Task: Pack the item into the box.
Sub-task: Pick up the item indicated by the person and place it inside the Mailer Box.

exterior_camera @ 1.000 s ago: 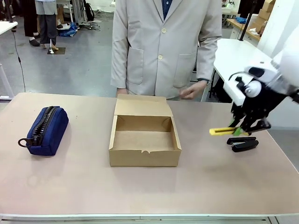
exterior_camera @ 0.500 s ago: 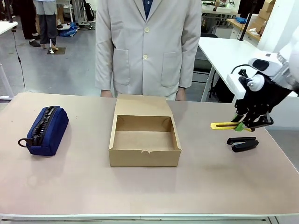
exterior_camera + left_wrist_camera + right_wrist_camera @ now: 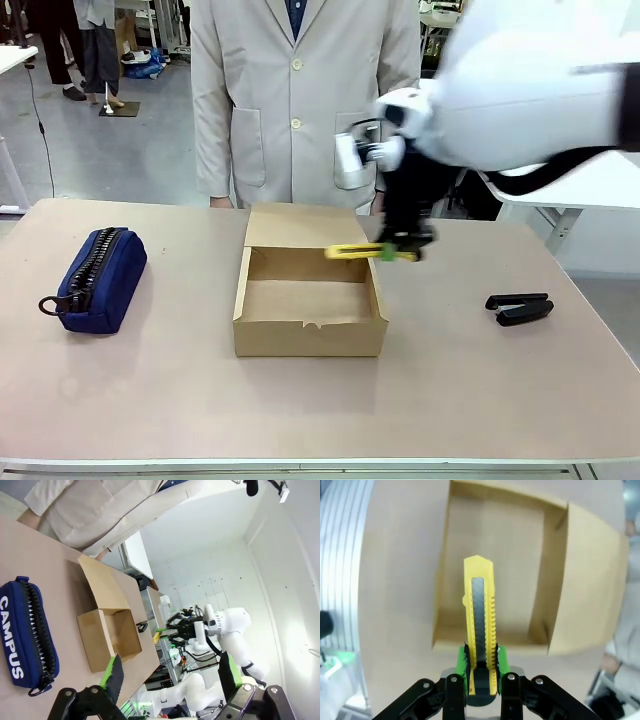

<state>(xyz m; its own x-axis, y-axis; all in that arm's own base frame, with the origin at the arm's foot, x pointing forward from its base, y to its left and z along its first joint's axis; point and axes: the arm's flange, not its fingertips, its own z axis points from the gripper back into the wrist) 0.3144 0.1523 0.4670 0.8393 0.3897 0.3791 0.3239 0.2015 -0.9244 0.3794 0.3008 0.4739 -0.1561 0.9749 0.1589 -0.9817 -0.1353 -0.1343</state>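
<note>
The item, a slim yellow utility knife (image 3: 350, 251), hangs level over the right rim of the open brown cardboard box (image 3: 310, 338), its tip pointing left above the box's inside. My right gripper (image 3: 387, 253) is shut on the knife's black end. The right wrist view looks down along the knife (image 3: 479, 615), held by my right gripper (image 3: 481, 666) between green pads, with the box (image 3: 517, 567) open below. My left gripper (image 3: 169, 674) stands open and empty, high up and away from the box (image 3: 95, 642).
A navy zip pouch (image 3: 98, 278) lies at the table's left. A black stapler (image 3: 518, 308) lies at the right. A person in a beige coat (image 3: 300, 100) stands close behind the box, at the far edge.
My right arm has swung left from above the stapler to the box's right rim, carrying the knife. The person has shifted a little to the left.
</note>
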